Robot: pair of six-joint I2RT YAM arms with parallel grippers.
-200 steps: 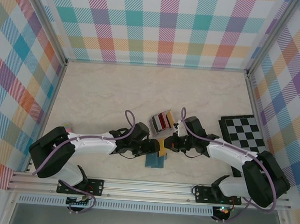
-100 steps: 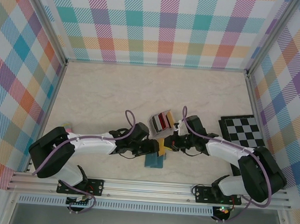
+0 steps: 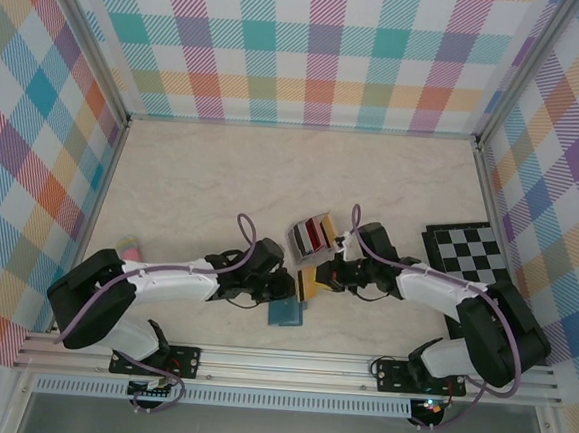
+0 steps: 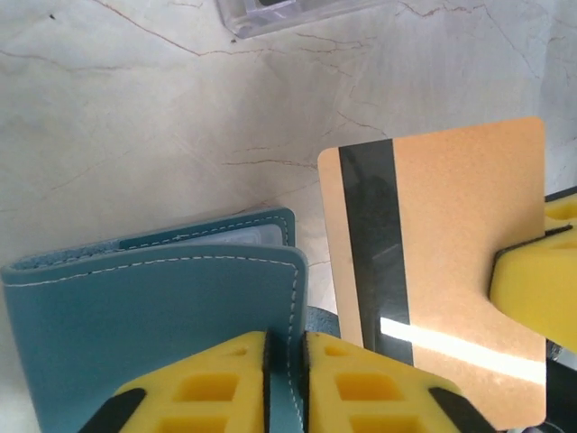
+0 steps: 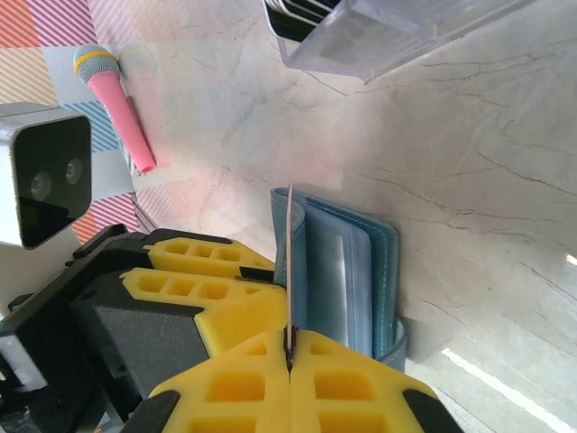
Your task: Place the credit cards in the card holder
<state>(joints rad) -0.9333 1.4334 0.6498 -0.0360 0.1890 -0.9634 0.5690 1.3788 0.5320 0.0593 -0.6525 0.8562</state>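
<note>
The teal card holder (image 3: pixel 285 312) lies part open on the table near the front edge. My left gripper (image 4: pixel 287 347) is shut on its top cover (image 4: pixel 180 307), seen from above at the left gripper (image 3: pixel 280 294). My right gripper (image 5: pixel 289 347) is shut on a gold credit card (image 4: pixel 451 271) with a black stripe. The card (image 5: pixel 289 244) stands edge-on against the holder's (image 5: pixel 347 271) open side, next to the left gripper's fingers (image 5: pixel 198 271). From above, the gold card (image 3: pixel 307 283) sits between the two grippers, with the right gripper (image 3: pixel 323 277) just to its right.
A clear rack (image 3: pixel 311 233) with red, black and pale cards stands just behind the grippers. A black-and-white chequered board (image 3: pixel 467 253) lies at the right. A pink stick-shaped object (image 5: pixel 122 108) lies by the left wall. Patterned walls enclose the table.
My left gripper has closed on the card holder's cover. The holder has slid slightly left and toward the front edge. The right gripper keeps the gold card in about the same place.
</note>
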